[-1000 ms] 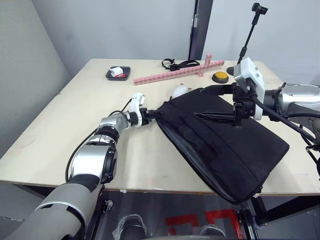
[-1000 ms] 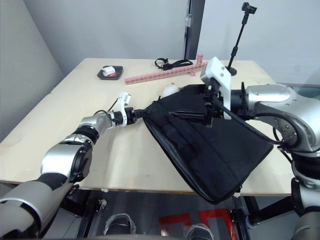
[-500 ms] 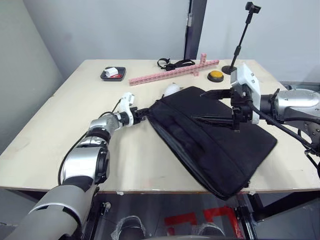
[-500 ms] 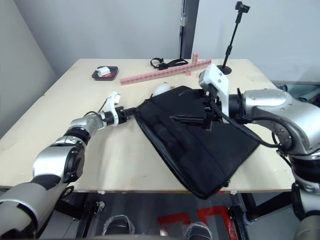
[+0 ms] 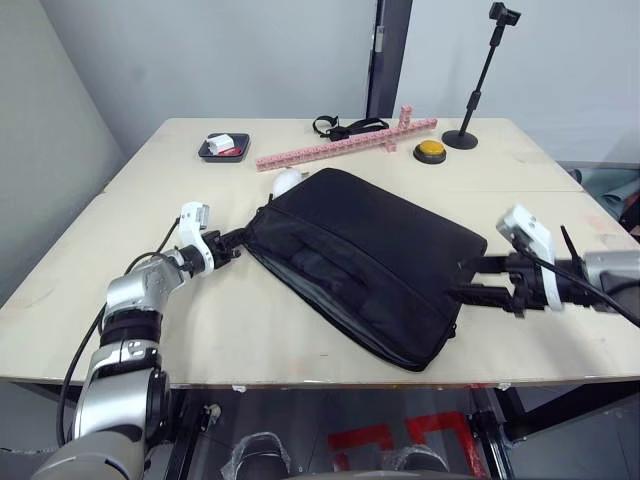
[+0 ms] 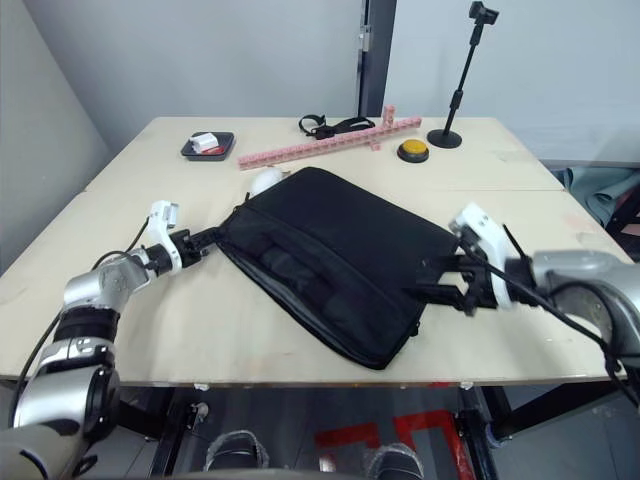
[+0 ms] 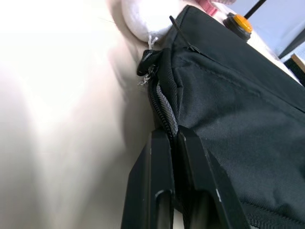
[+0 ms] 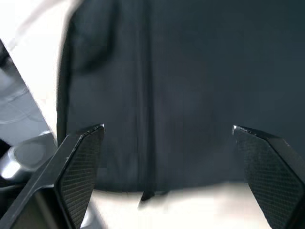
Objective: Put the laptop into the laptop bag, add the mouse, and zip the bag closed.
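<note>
Laptop bag flat on the counter, both claws at its ends.
The left claw (image 7: 172, 138) pinches the laptop bag (image 5: 370, 255) at its zipper corner; the right claw (image 5: 462, 281) is spread wide at the opposite edge. A white egg-shaped thing (image 5: 287, 181) touches the bag's far corner on the counter (image 5: 250, 320).

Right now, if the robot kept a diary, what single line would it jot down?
laptop bag: flat on table | left gripper: pinching bag's corner by zipper | right gripper: open at opposite corner | white rounded object: behind bag
</note>
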You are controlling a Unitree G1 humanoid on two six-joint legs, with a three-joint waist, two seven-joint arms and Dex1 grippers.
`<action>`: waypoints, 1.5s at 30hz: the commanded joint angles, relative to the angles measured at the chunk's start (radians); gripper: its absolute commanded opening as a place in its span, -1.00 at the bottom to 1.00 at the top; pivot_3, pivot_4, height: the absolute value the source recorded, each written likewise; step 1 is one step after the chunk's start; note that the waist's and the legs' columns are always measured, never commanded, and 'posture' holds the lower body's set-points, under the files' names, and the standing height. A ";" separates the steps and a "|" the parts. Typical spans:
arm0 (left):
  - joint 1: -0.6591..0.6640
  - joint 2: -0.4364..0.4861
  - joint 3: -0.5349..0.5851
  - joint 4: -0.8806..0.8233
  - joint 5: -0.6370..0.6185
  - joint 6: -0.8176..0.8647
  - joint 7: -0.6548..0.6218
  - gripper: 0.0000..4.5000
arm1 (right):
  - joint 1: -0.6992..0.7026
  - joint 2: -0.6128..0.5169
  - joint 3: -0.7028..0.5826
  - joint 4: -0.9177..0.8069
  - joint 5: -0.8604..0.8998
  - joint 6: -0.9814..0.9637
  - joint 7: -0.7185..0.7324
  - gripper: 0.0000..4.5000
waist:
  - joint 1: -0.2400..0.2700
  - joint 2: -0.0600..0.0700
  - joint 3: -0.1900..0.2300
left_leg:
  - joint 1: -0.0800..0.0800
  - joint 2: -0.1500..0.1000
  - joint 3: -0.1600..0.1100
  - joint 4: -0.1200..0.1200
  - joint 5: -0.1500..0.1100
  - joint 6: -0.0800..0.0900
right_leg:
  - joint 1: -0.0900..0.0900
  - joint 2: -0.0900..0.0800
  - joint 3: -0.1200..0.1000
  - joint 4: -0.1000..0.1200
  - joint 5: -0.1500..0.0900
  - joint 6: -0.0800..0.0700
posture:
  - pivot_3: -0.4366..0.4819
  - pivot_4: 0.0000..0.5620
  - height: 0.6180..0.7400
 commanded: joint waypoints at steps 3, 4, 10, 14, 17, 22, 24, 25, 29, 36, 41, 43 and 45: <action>0.061 -0.013 0.030 -0.168 -0.065 0.057 0.064 -0.99 | 0.064 0.063 -0.062 -0.042 0.100 0.112 -0.056 1.00 | -0.004 0.000 0.000 | 0.001 0.000 0.001 0.000 -0.002 -0.004 | 0.000 0.000 0.001 0.000 0.000 0.000 | -0.05 -0.47 1.00; 0.071 -0.016 0.029 -0.188 -0.070 0.065 0.073 -0.99 | 0.074 0.085 -0.068 -0.048 0.112 0.129 -0.076 1.00 | -0.004 0.000 0.000 | 0.002 0.000 0.001 0.000 -0.003 -0.004 | 0.001 0.000 0.001 0.000 0.000 0.000 | -0.05 -0.47 1.00; 0.097 -0.011 0.020 -0.238 -0.089 0.076 0.097 -0.99 | 0.140 0.223 -0.083 -0.103 0.157 0.175 -0.203 1.00 | -0.002 0.000 0.000 | 0.001 0.000 0.001 0.000 -0.003 -0.005 | 0.000 0.000 0.001 0.000 0.000 0.000 | -0.05 -0.47 1.00; 0.104 -0.003 0.009 -0.244 -0.084 0.081 0.095 -0.99 | 0.125 0.305 -0.098 -0.106 0.204 0.201 -0.279 1.00 | -0.002 0.000 0.000 | 0.002 0.000 0.001 -0.001 -0.004 -0.006 | 0.000 0.000 0.001 0.000 0.000 0.001 | -0.05 -0.47 1.00; 0.100 0.000 0.008 -0.235 -0.081 0.072 0.093 -1.00 | 0.142 0.327 -0.087 -0.116 0.179 0.165 -0.313 0.61 | -0.002 0.000 0.000 | 0.002 0.000 0.001 -0.001 -0.004 -0.006 | 0.000 0.000 0.001 -0.001 0.000 0.001 | -0.05 -0.47 1.00; 0.107 0.003 0.001 -0.257 -0.088 0.090 0.087 -1.00 | 0.142 0.349 -0.108 -0.123 0.210 0.177 -0.352 -0.15 | -0.003 0.000 0.000 | 0.002 0.000 0.001 -0.001 -0.003 -0.010 | 0.000 0.000 0.001 -0.001 0.000 0.011 | -0.05 -0.47 1.00; 0.114 0.006 0.000 -0.260 -0.088 0.091 0.086 -1.00 | 0.141 0.354 -0.112 -0.118 0.204 0.167 -0.367 -0.40 | -0.005 0.001 0.000 | 0.002 0.000 0.001 -0.002 -0.003 -0.010 | 0.000 0.000 0.001 -0.001 0.000 0.013 | -0.05 -0.47 1.00; 0.120 0.009 0.000 -0.263 -0.088 0.091 0.085 -1.00 | 0.139 0.354 -0.112 -0.115 0.203 0.159 -0.367 -0.58 | -0.007 0.001 0.000 | 0.002 0.000 0.001 -0.002 -0.003 -0.010 | 0.000 0.000 0.001 -0.001 0.000 0.014 | -0.05 -0.47 1.00; 0.151 0.025 0.008 -0.295 -0.100 0.105 0.076 -1.00 | 0.124 0.344 -0.114 -0.085 0.181 0.130 -0.371 -0.99 | -0.011 0.001 0.000 | 0.002 0.000 0.001 -0.003 -0.003 -0.010 | 0.000 0.000 0.001 -0.001 0.000 0.015 | -0.05 -0.47 1.00; 0.276 0.076 0.015 -0.465 -0.171 0.193 0.056 -1.00 | 0.078 0.303 -0.063 -0.005 0.085 0.043 -0.315 -0.99 | -0.014 0.001 0.000 | 0.002 0.000 0.001 -0.004 -0.003 -0.010 | 0.000 0.000 0.001 -0.001 0.000 0.016 | -0.05 -0.47 1.00; 0.405 0.100 0.019 -0.649 -0.246 0.284 0.064 -1.00 | 0.004 0.263 -0.027 0.070 0.045 -0.002 -0.228 -0.99 | -0.016 0.001 0.000 | 0.002 0.001 0.002 -0.004 -0.003 -0.009 | 0.000 0.000 0.001 -0.001 0.000 0.016 | -0.05 -0.47 1.00; 0.446 0.095 0.034 -0.711 -0.275 0.316 0.083 -1.00 | -0.018 0.238 -0.015 0.105 0.031 -0.016 -0.177 -0.99 | -0.015 0.001 0.000 | 0.002 0.001 0.002 -0.004 -0.004 -0.009 | 0.000 0.000 0.001 -0.002 0.000 0.016 | -0.05 -0.47 1.00; 0.484 0.083 0.051 -0.768 -0.303 0.342 0.107 -1.00 | -0.034 0.212 -0.006 0.139 0.020 -0.030 -0.126 -0.99 | -0.013 0.001 0.000 | 0.002 0.001 0.002 -0.004 -0.004 -0.009 | -0.001 0.000 0.001 -0.002 0.000 0.016 | -0.05 -0.47 1.00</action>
